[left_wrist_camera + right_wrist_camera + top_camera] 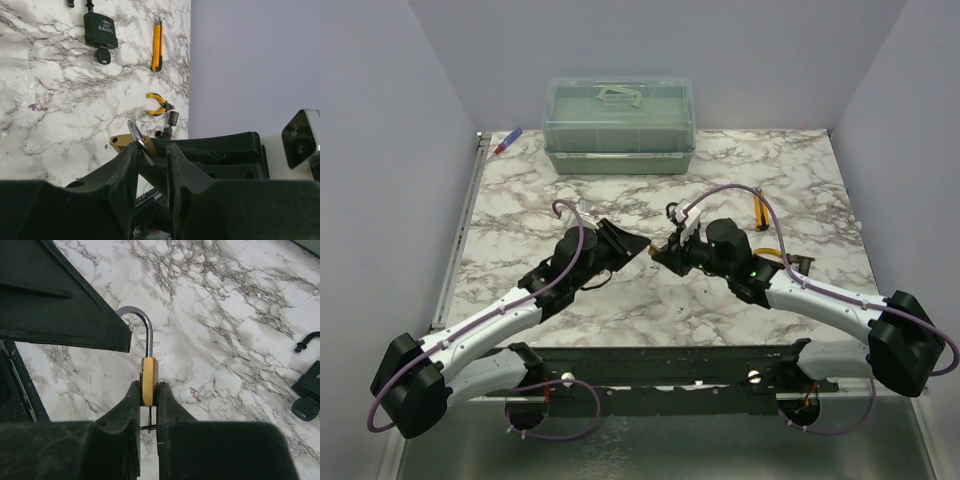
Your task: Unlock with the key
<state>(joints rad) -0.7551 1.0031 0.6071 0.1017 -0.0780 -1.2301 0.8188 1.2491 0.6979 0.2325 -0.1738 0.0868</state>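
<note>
Marbled tabletop (620,190) shows in every view. Another key (103,56) lies on it in the upper left of the left wrist view, its black head touching the bottom of the black padlock (100,29); I cannot tell whether its shaft is seated in that lock. The right arm holds the key, in the small brass padlock. Both arms meet at the centre of the top view. The right gripper (149,397) has its jaws clamped narrow on the body of the small brass padlock (149,374), and the left gripper (150,157) is closed narrow on that lock's steel shackle (145,325).

The main risk, as I judge it, is the handover: turning the key means one gripper must let go, and the brass lock could then twist or drop from the other. The key is tiny, so fingers may skid on it or shove the brass padlock instead.

A utility knife (157,44) and yellow pliers (159,103) lie right of the black padlock, near the table edge and the wall. Bare marble stands open below and left of it.
</note>
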